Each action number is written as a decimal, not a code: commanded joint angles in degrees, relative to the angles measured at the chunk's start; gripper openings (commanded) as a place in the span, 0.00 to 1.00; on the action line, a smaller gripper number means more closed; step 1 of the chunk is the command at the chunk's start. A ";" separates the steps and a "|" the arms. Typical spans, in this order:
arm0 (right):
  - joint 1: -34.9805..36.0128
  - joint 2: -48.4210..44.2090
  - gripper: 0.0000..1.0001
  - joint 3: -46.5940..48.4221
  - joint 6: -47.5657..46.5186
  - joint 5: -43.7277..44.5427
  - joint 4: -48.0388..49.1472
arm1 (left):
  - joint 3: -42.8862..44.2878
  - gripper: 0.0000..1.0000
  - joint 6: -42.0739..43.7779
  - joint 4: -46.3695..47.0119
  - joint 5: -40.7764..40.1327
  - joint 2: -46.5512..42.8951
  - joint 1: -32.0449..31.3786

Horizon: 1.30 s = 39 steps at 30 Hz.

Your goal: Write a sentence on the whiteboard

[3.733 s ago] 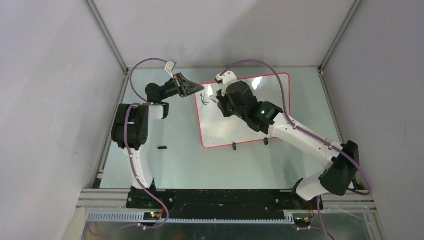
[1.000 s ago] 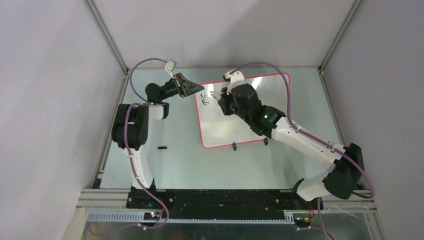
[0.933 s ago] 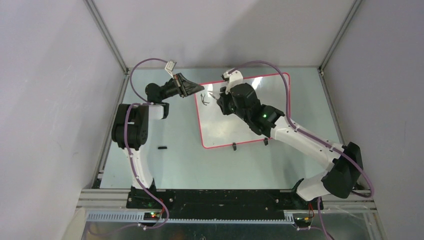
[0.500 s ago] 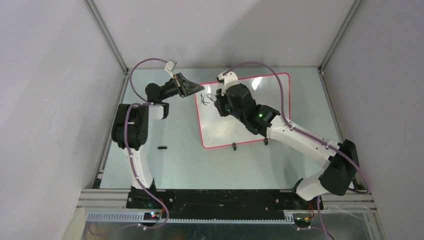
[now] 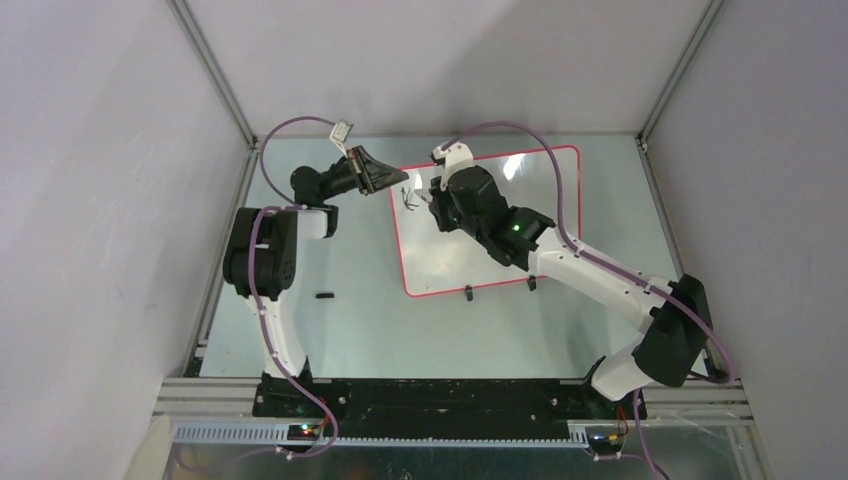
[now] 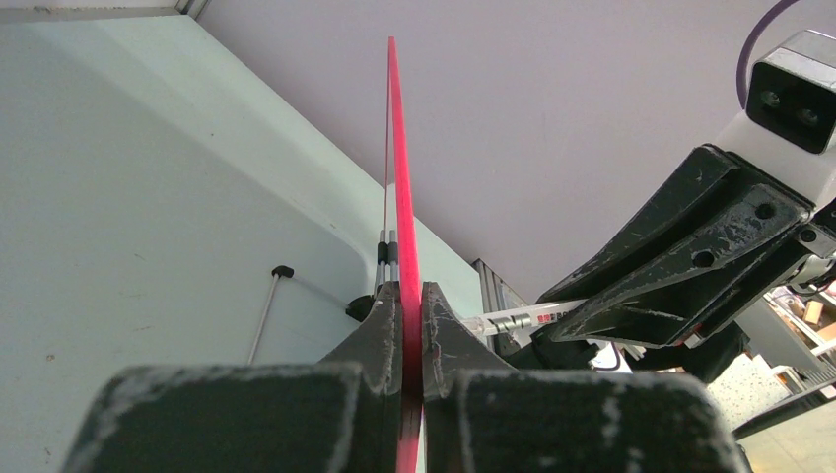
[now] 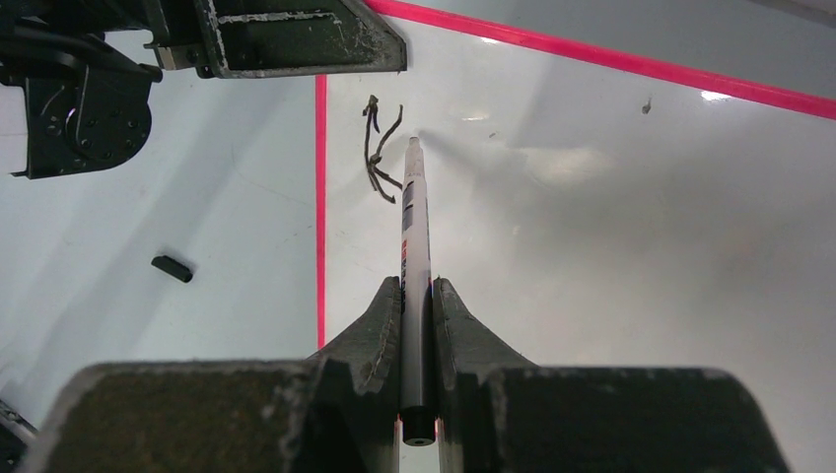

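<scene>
Pressed together on a slim white marker pen [image 7: 414,227], the right gripper [image 7: 416,286] is held over the far left part of a large glossy white whiteboard [image 7: 611,246] with a thin red-pink rim. The pen is gripped near its rear end and is pointed away from the wrist, its tip just beside the writing. Whether the tip is touching the surface cannot be told.

Of the sentence [image 7: 380,148], only a few uneven black strokes are seen, set close to the board's left edge near its far corner; no word can be read from them.

The left gripper [image 6: 404,291] is closed on the board's red rim, which is seen edge-on between the two fingers in the left wrist view. In the top view this grip is placed at the far left corner of the whiteboard [image 5: 450,260], with the left gripper [image 5: 385,178] and the right gripper [image 5: 432,197] near each other.

The board is held at a tilt over a pale green table [image 5: 360,320], with two small black clip feet [image 5: 468,293] at its near edge. A small black cap-like piece [image 5: 323,296] is seen lying on the table, well apart from the board's left edge.
</scene>
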 commanded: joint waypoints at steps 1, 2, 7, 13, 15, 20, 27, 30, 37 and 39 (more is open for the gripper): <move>-0.16 0.56 0.00 3.34 -0.57 1.97 0.16 | 0.87 0.00 0.11 4.32 1.35 -3.09 -1.57; -0.21 0.78 0.00 3.57 -0.58 2.45 0.12 | 0.89 0.00 0.06 4.32 1.31 -3.14 -1.57; -0.32 1.40 0.00 4.10 -0.50 3.49 -0.58 | 0.80 0.00 0.10 4.33 1.29 -3.15 -1.57; -0.34 2.19 0.00 4.72 -0.48 4.32 -1.29 | 0.78 0.00 0.11 4.34 1.30 -3.18 -1.61; -0.27 2.14 0.00 4.75 -0.54 4.83 -1.44 | 0.80 0.00 0.11 4.32 1.26 -3.23 -1.59; -0.32 2.03 0.00 4.73 -0.35 5.48 -2.07 | 0.78 0.00 0.11 4.33 1.38 -3.24 -1.58; 0.29 1.06 0.00 4.47 -0.89 6.89 -2.07 | 0.78 0.00 0.11 4.36 1.36 -3.20 -1.56; 0.53 0.85 0.00 4.49 -1.07 6.90 -2.03 | 0.76 0.00 0.11 4.32 1.41 -3.28 -1.56; 1.92 -2.62 0.00 1.52 -2.67 5.64 0.97 | 0.79 0.00 0.11 4.32 1.36 -3.25 -1.56; 2.28 -3.55 0.00 0.69 -2.88 5.00 1.44 | 0.78 0.00 0.11 4.32 1.36 -3.34 -1.57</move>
